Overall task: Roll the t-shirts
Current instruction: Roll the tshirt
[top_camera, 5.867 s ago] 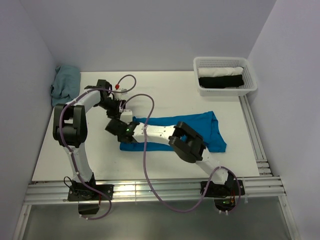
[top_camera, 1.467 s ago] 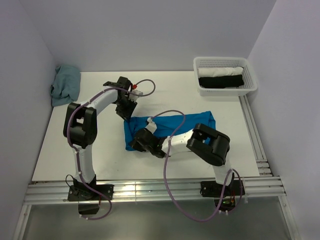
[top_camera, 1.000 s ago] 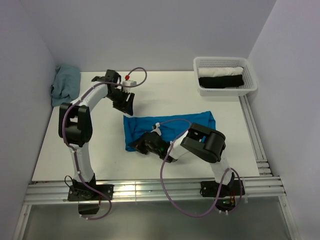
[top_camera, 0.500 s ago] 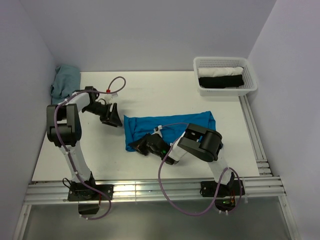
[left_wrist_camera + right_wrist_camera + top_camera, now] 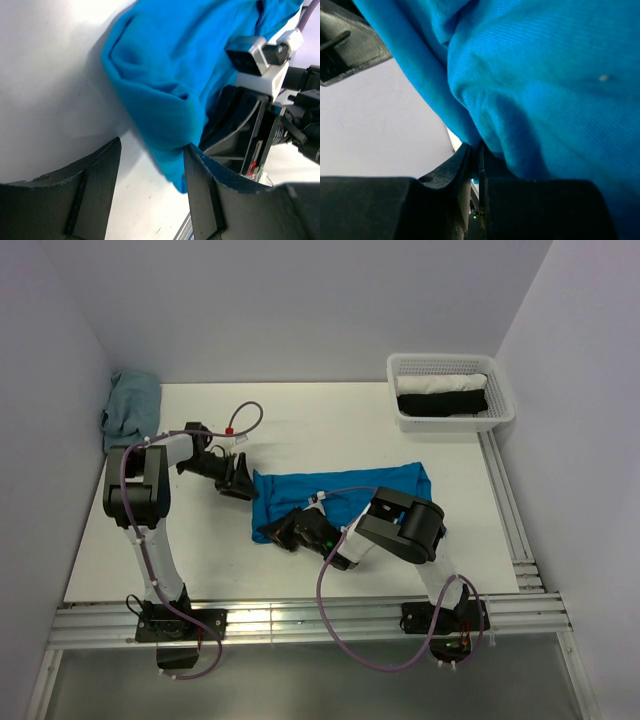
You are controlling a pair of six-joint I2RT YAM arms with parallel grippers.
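The turquoise-blue t-shirt (image 5: 345,490) lies as a folded band across the middle of the white table (image 5: 160,550). My right gripper (image 5: 281,532) is at its near-left corner, shut on the fabric; in the right wrist view the blue cloth (image 5: 540,90) fills much of the frame and runs down between the closed fingers. My left gripper (image 5: 243,483) is open at the shirt's far-left corner. In the left wrist view the rounded fabric edge (image 5: 160,105) lies just ahead of the spread fingers (image 5: 205,195), touching the right one.
A white mesh basket (image 5: 450,390) at the back right holds a rolled white shirt and a rolled black one. A grey-teal cloth (image 5: 130,410) is heaped at the back left. A rail (image 5: 510,520) runs along the table's right edge.
My left gripper swung away to the left, then came back to the shirt's far-left corner. My right gripper stays at the near-left corner.
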